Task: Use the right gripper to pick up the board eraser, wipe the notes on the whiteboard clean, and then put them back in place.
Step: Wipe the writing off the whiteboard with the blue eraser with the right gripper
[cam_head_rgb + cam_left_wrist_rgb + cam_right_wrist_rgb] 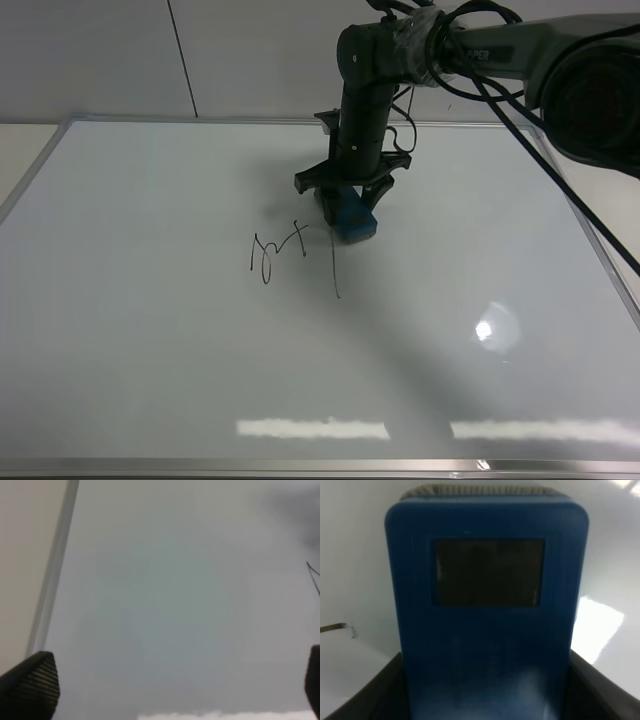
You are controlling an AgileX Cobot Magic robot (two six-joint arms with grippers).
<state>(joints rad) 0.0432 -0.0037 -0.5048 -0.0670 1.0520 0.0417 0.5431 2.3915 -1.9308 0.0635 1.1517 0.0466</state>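
Observation:
The whiteboard (150, 350) fills most of the exterior view. The notes (268, 250) are black scribbles near its middle, with a long vertical line (334, 270) beside them. My right gripper (348, 195) points down and is shut on the blue board eraser (355, 220), which rests on the board at the top of that vertical line. In the right wrist view the eraser (487, 605) fills the frame between my fingers (375, 695), with one dark patch showing. My left gripper (172, 685) is open and empty above bare board; it is out of the exterior view.
The board's silver frame (300, 467) runs along the front edge and also shows in the left wrist view (52, 575). A thin black stroke (314, 577) shows in the left wrist view. Black cables (560, 170) hang from the right arm over the board's right side.

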